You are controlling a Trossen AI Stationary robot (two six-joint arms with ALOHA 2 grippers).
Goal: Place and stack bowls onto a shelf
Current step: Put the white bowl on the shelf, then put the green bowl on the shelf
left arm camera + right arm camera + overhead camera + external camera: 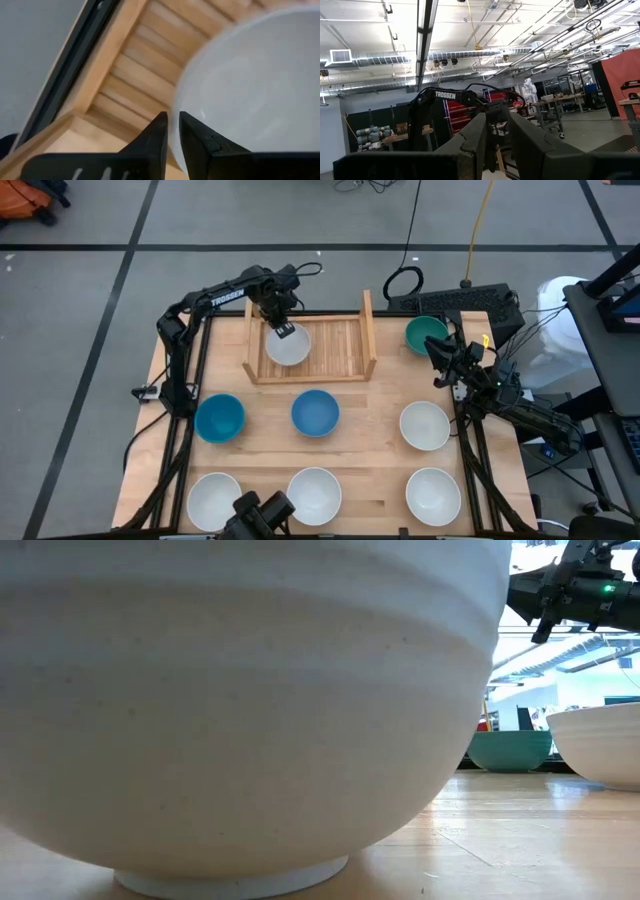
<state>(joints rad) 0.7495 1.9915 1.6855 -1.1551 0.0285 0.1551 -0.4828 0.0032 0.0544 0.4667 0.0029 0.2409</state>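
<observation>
The shelf (345, 345) is a slatted wooden tray with two side boards at the table's far edge. A white bowl (290, 348) is at its left end, and my left gripper (283, 330) is opening to let go of it at the far side. Whether the bowl rests on the slats (135, 80), I cannot tell. My right gripper (440, 350) hovers narrowly open, tipped upward, just near-right of the dark green bowl (424, 332) and touches nothing. Two blue bowls (220, 418) (315, 412) and several white ones (425, 425) stand on the tabletop. My left gripper is releasing the white bowl's rim (175, 117) on the bowl's far side. The rim is loose, with one finger (197, 132) inside the bowl and the other finger (157, 135) outside it. The fingers come from above, pointing almost straight down.
White bowls stand in the near row (214, 498) (314, 494) (433, 494); the middle one fills the low view (250, 710). The shelf's middle and right parts show bare slats. Cables and a black device (470, 300) lie beyond the far right corner.
</observation>
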